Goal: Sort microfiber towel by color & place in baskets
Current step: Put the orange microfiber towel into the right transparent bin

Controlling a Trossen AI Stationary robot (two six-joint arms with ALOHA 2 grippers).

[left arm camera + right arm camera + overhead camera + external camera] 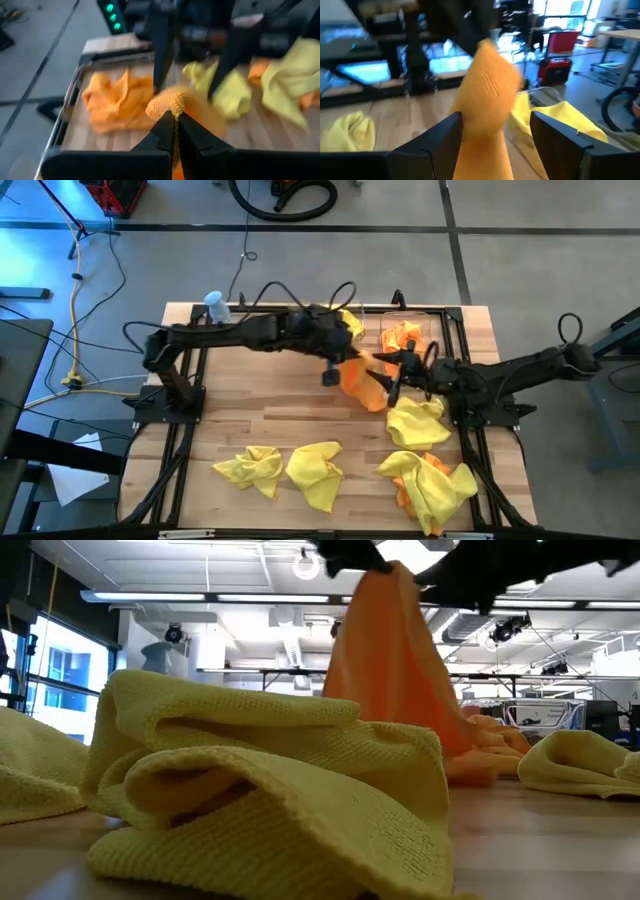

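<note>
High view shows the left gripper (338, 366) near the middle of the frame, holding an orange towel (362, 383) that hangs down toward the table; in the left wrist view its fingers (165, 131) are pressed together on a bunched corner of that cloth. The right gripper (397, 372) sits just right of the hanging towel, and the right wrist view shows its jaws spread wide with the orange cloth between them, not yet touching. This looks like a carry toward, or a handover beside, the orange basket. To do it well, the pinch should stay firm while the cloth is lifted clear of the yellow towel (416, 421) lying just below, so nothing drags along, and the release should come only when the cloth hangs well inside the rim. At the upper right of the table, one clear basket (432, 317) already holds an orange towel (401, 337); a second basket, mostly hidden under the left arm, seems to hold a yellow one (349, 323). More yellow towels (314, 472) lie along the lower table edge.
</note>
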